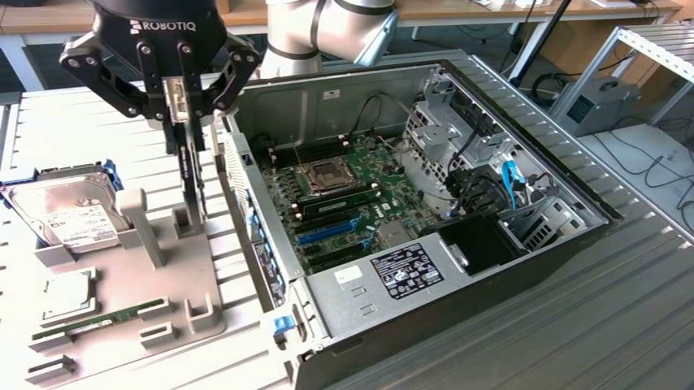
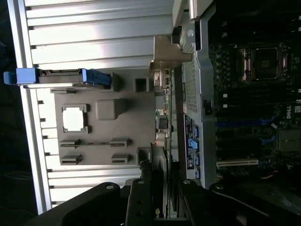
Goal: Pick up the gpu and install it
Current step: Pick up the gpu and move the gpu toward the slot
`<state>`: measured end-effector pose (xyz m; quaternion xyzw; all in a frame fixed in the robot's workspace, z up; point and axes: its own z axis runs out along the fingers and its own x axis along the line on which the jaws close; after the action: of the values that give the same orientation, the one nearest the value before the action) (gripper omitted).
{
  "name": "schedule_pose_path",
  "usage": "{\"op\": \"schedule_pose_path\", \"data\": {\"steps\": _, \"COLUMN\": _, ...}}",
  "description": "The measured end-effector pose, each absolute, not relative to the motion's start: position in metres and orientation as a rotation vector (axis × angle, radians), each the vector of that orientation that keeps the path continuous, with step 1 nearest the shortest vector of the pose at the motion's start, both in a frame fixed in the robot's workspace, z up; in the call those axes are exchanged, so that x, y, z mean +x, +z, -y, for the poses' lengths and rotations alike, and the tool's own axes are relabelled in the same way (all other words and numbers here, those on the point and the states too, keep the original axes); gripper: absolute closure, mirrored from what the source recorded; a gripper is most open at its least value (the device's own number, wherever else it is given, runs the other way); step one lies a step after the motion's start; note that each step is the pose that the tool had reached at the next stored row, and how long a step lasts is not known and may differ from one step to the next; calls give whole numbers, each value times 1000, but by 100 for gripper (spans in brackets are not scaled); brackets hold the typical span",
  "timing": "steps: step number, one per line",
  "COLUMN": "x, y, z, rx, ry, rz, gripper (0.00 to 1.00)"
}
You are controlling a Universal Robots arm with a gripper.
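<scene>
The gpu (image 1: 192, 183) is a thin black card standing on edge, hanging straight down from my gripper (image 1: 184, 122), which is shut on its upper part. Its lower end reaches the posts of the grey holder plate (image 1: 141, 276); I cannot tell whether it still touches them. In the wrist view the gpu (image 2: 165, 122) appears edge-on, its silvery bracket (image 2: 167, 54) at the far end, running between my gripper's (image 2: 162, 202) fingers. The open computer case (image 1: 325, 106) lies right beside it, with the motherboard (image 1: 347, 195) and its blue slots (image 1: 331, 231) exposed.
On the holder plate lie a silver hard drive (image 1: 71, 215) in a blue caddy, a processor chip (image 1: 67, 296) and a green RAM stick (image 1: 97, 319). The case's side wall (image 1: 244, 211) stands close to the card. Cables and a drive cage (image 1: 477, 179) fill the case's far end.
</scene>
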<state>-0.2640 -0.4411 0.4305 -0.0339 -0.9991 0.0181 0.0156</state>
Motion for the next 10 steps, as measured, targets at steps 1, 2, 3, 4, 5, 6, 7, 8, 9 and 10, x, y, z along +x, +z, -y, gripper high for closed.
{"op": "schedule_pose_path", "data": {"steps": 1, "x": -264, "y": 431, "z": 441, "rx": -105, "ry": 56, "rz": 3108, "gripper": 74}}
{"op": "schedule_pose_path", "data": {"steps": 2, "x": -263, "y": 431, "z": 441, "rx": -105, "ry": 57, "rz": 3108, "gripper": 74}}
{"op": "schedule_pose_path", "data": {"steps": 3, "x": -263, "y": 431, "z": 441, "rx": -105, "ry": 57, "rz": 3108, "gripper": 74}}
{"op": "schedule_pose_path", "data": {"steps": 4, "x": -263, "y": 431, "z": 441, "rx": -105, "ry": 57, "rz": 3108, "gripper": 74}}
{"op": "schedule_pose_path", "data": {"steps": 5, "x": -262, "y": 431, "z": 441, "rx": -105, "ry": 56, "rz": 3108, "gripper": 74}}
{"op": "schedule_pose_path", "data": {"steps": 6, "x": -262, "y": 431, "z": 441, "rx": -106, "ry": 56, "rz": 3108, "gripper": 74}}
{"op": "schedule_pose_path", "data": {"steps": 7, "x": -261, "y": 431, "z": 441, "rx": -106, "ry": 56, "rz": 3108, "gripper": 74}}
{"op": "schedule_pose_path", "data": {"steps": 8, "x": -261, "y": 431, "z": 441, "rx": -106, "ry": 56, "rz": 3108, "gripper": 74}}
{"op": "schedule_pose_path", "data": {"steps": 9, "x": -260, "y": 431, "z": 441, "rx": -105, "ry": 56, "rz": 3108, "gripper": 74}}
{"op": "schedule_pose_path", "data": {"steps": 10, "x": -260, "y": 431, "z": 441, "rx": -105, "ry": 57, "rz": 3108, "gripper": 74}}
